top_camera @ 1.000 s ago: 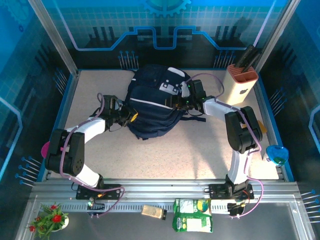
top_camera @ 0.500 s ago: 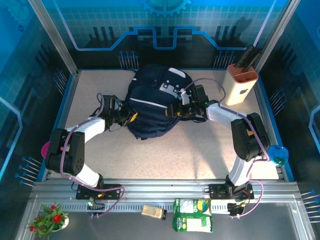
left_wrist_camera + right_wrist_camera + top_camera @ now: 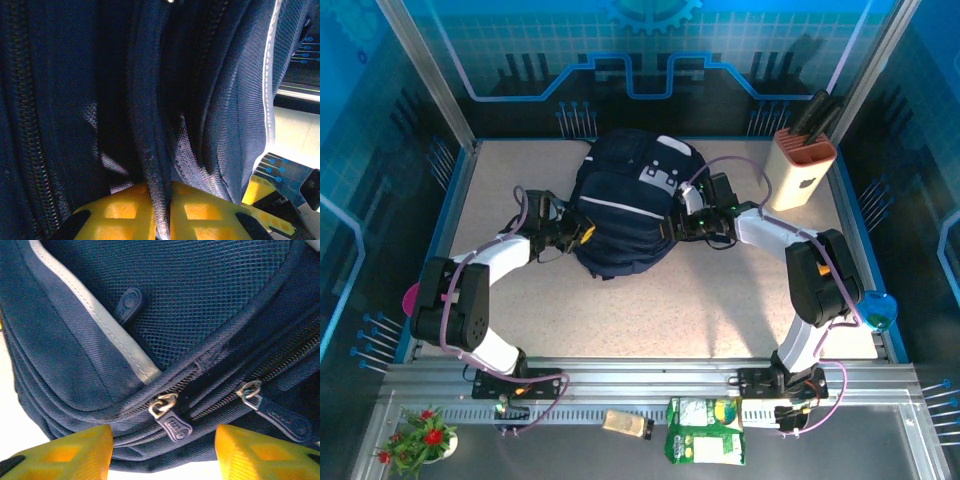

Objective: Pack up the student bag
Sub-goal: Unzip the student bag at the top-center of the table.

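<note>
The student bag (image 3: 620, 200), dark navy with thin white stripes, lies in the middle of the table. My left gripper (image 3: 582, 235) is at its left side, shut on a fold of the bag's fabric (image 3: 159, 200) beside a zipper track. My right gripper (image 3: 684, 222) is at the bag's right side, open. Its yellow fingers (image 3: 70, 452) stand either side of a dark zipper pull (image 3: 175, 426) without touching it. A second zipper pull (image 3: 280, 417) hangs further right. The mesh pocket (image 3: 200, 300) and a grey stripe (image 3: 120, 347) lie above.
A beige knife block (image 3: 803, 170) stands at the back right. Green snack packets (image 3: 705, 430) and a small tan pack (image 3: 628, 424) lie on the front rail, with a flower pot (image 3: 420, 438) at the front left. Bare tabletop (image 3: 650, 310) lies between bag and arm bases.
My right arm has swung its elbow outward to the right and its gripper has dropped to the bag's lower right edge, jaws narrower than before. The left arm has not moved.
</note>
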`<state>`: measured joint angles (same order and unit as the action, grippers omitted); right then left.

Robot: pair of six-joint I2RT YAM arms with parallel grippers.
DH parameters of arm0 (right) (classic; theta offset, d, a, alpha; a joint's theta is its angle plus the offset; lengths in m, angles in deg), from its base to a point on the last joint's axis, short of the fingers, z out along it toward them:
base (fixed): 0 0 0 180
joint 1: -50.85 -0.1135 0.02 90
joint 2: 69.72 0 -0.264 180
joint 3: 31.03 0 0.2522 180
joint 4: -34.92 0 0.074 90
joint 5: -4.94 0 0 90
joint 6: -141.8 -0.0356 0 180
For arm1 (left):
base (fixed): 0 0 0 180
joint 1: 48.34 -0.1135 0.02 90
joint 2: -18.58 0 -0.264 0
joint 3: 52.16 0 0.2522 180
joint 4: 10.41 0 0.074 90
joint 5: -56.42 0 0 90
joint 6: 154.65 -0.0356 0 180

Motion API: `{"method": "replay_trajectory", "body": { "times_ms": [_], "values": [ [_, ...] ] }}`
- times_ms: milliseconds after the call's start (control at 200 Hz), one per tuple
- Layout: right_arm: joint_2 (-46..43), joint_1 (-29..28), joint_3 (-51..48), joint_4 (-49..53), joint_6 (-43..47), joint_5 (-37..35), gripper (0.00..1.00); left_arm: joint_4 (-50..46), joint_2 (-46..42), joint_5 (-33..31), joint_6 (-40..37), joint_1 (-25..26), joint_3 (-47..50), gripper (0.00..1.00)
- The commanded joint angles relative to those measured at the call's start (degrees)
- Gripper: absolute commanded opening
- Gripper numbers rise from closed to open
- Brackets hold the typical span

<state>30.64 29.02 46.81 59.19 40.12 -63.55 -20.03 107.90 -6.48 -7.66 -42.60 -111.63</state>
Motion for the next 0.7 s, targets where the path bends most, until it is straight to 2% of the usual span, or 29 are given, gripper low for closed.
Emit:
{"method": "replay_trajectory", "body": {
  "times_ms": [0,360,440,595,695],
  "values": [
    [-0.9,-1.1,-0.4,0.7,4.2,-1.9,0.53,0.7,-0.1,2.3,-0.5,-0.2,-1.9,0.14],
    [3.9,-2.1,3.2,1.9,5.8,-1.0,0.4,0.5,0.0,2.3,-0.2,-0.1,-2.4,0.14],
    [4.5,-2.3,3.8,2.3,6.2,-1.0,0.34,0.5,0.0,2.3,-0.1,-0.1,-2.4,0.14],
    [4.8,-2.5,4.2,3.9,6.3,-4.3,0.14,0.6,0.1,2.4,-0.1,-0.1,-2.6,0.14],
    [3.9,-3.1,3.5,4.9,7.0,-5.8,0.07,0.6,0.2,2.3,0.0,-0.1,-2.6,0.14]
  ]
}}
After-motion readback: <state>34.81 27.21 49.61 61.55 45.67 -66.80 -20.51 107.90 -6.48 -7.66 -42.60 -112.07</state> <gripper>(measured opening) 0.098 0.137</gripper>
